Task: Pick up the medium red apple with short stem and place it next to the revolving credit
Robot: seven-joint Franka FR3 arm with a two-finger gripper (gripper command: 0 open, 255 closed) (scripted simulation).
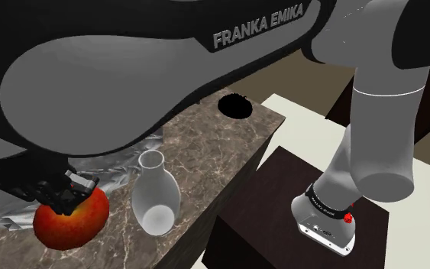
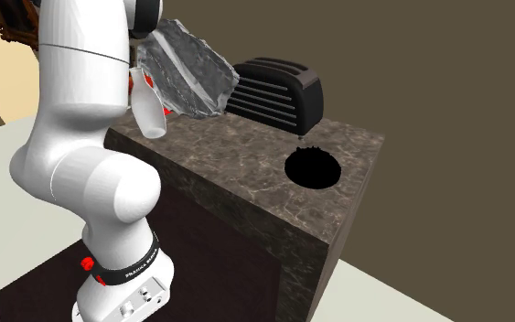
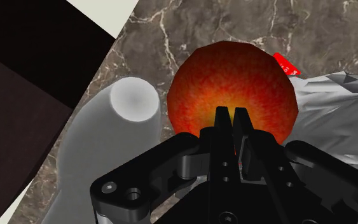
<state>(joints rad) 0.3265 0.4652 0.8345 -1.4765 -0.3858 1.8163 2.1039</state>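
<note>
Key relation: the red apple (image 3: 231, 83) lay straight ahead of the gripper (image 3: 232, 116) along the finger axis, centred, with no sideways offset to correct. The fingertips were at the apple's crown, on it or just short of it; I couldn't tell which.

Fingers were almost together, with a thin slit between them. The apple's body was far wider than that slit and sat beyond the tips, not between them, so there was no grip on the body. The stem was hidden behind the fingers, so I couldn't tell whether they pinched it.

The apple is roughly round, with no long axis to line up on. Any finger orientation should do.

In the shoulder view the apple looked to be sitting on the marble counter (image 1: 205, 145), near the edge facing the stand. The white vase (image 3: 130, 127) was just beside it on one flank, and a crumpled silver sheet (image 3: 336, 108) was against the other.

A small red card (image 3: 284, 63) with white marks peeked out from behind the apple at the sheet's edge. This is probably the credit card, so the carry would be short.

My read is that the fingers would need to spread wider than the apple and drop past its widest part. The vase leaves little room for the finger on that side.
</note>
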